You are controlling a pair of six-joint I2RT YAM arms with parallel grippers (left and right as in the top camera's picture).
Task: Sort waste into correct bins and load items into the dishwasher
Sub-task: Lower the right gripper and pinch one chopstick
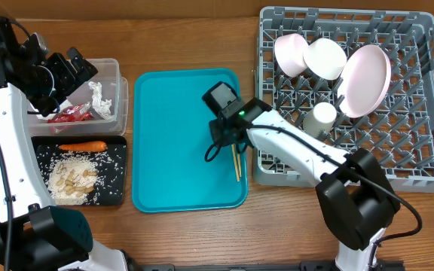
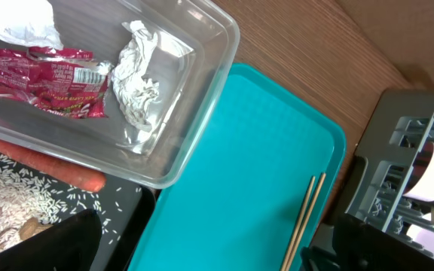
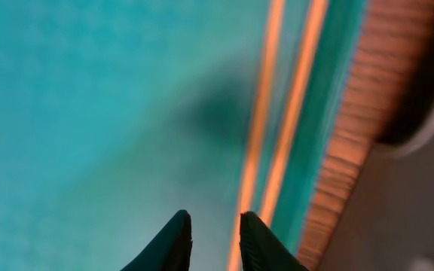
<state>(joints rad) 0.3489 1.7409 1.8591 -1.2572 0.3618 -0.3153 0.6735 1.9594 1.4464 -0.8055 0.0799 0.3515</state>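
The right gripper (image 3: 211,239) hangs low over the tray (image 1: 172,113), its jaws nearly together. Both chopsticks lie beneath the jaws, not between them. The pair lies along the tray's right edge, beside the rack (image 1: 420,162). The left gripper (image 1: 72,71) gapes wide and empty above the tub (image 1: 117,69).
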